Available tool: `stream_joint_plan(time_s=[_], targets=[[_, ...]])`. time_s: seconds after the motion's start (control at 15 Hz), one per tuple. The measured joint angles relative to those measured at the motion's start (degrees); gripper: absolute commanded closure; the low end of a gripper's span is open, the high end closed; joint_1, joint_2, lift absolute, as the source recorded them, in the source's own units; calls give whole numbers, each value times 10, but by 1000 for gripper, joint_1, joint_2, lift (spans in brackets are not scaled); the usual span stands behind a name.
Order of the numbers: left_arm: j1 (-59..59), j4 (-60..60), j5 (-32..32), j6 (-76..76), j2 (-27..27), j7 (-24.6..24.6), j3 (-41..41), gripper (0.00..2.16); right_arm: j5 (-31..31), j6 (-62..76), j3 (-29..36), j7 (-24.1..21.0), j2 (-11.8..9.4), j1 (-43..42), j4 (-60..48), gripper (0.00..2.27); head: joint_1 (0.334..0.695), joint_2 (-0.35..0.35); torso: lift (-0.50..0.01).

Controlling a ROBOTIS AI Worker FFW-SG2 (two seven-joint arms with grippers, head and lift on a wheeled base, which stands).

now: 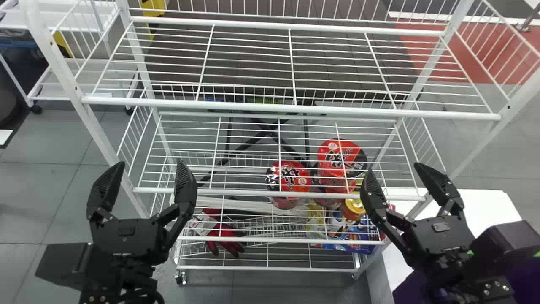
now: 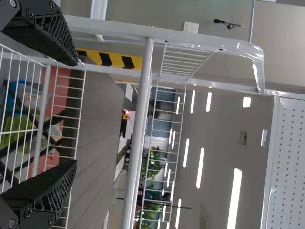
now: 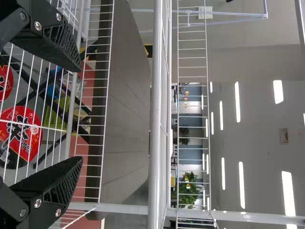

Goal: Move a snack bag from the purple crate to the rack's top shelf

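Purple crate [image 1: 525,276] in head view, ceiling lights [image 2: 235,198] in both wrist views

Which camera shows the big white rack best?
The head view. It looks down on the white rack, so you see its shelves stacked one below another and its corner posts. The left and right wrist views show closer bits, just rails and wires, turned sideways.

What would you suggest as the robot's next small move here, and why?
I would probably draw the right gripper back and down toward the purple crate. Its fingers stand apart with nothing between them, up by the rack, while the crate, where the snack bag should come from, lies low under the right arm.
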State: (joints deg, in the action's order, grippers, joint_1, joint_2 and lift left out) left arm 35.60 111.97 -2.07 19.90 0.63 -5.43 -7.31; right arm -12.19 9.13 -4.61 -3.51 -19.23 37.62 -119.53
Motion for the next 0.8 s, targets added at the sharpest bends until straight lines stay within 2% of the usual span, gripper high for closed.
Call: stream_joint_plan(time_s=[0.8], targets=[[3,1,1,0,1,-16,2,76,2,1,-1,0,1,-1,-1,174,695,-34,-289]])
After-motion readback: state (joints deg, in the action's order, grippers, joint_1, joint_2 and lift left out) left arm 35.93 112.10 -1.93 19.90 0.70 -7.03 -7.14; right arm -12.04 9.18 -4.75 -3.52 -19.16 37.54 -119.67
